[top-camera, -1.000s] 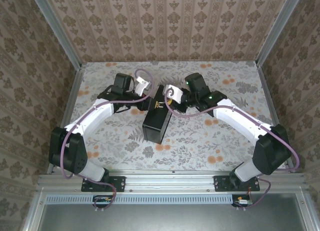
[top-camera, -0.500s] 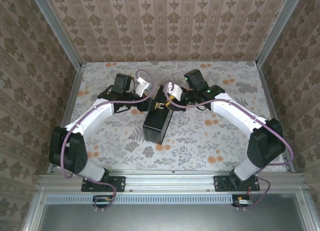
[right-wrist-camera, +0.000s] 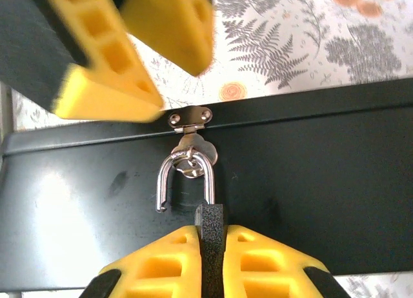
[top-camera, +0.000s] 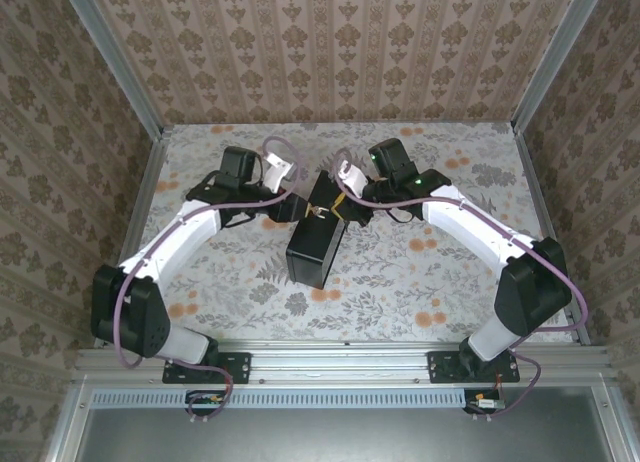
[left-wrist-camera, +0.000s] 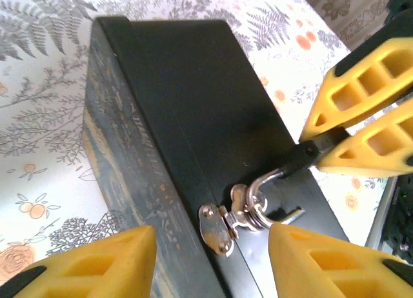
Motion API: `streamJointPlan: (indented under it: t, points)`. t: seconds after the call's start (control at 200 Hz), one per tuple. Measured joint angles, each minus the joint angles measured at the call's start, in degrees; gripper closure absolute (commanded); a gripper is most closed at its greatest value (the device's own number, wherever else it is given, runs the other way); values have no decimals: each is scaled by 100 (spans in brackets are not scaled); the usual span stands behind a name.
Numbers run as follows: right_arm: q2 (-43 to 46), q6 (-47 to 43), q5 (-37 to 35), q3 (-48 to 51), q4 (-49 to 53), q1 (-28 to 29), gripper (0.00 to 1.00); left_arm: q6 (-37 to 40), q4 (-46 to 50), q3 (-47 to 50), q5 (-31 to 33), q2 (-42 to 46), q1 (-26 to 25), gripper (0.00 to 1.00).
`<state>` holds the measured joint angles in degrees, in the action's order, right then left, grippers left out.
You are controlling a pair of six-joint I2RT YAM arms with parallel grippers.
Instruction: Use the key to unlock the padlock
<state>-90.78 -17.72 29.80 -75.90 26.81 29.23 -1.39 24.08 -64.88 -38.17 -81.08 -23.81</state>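
The padlock (right-wrist-camera: 210, 224) hangs by its silver shackle (right-wrist-camera: 186, 175) in the hasp (right-wrist-camera: 189, 117) of the black box (right-wrist-camera: 322, 182). One shackle leg stands free of the lock body, which looks dark between the pads. My right gripper (right-wrist-camera: 210, 246) is shut on that body, and the grip also shows in the left wrist view, with the padlock (left-wrist-camera: 303, 157) in the right gripper (left-wrist-camera: 322, 140). My left gripper (left-wrist-camera: 213, 259) is open, one finger on each side of the hasp (left-wrist-camera: 216, 228), touching nothing. From above, the left gripper (top-camera: 290, 210) and right gripper (top-camera: 340, 204) meet over the middle of the box. The key is out of view.
The black box (top-camera: 315, 244) lies at an angle in the middle of the floral tabletop (top-camera: 430, 272). Patterned walls enclose the table at the back and both sides. Open tabletop lies to the right and in front of the box.
My right wrist has swung in closer to the hasp and its jaws have tightened on the padlock body. My left wrist has shifted slightly to the left.
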Motion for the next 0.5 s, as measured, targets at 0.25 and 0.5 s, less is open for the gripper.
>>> streamJointPlan:
  t: [0.25, 0.5]
  points:
    - [275, 1735, -730, 160, 20, 210, 100, 116, 142, 380, -157, 385, -560, 52]
    - [494, 3462, -1268, 413, -262, 476, 100, 48, -319, 721, -90, 566, -566, 55]
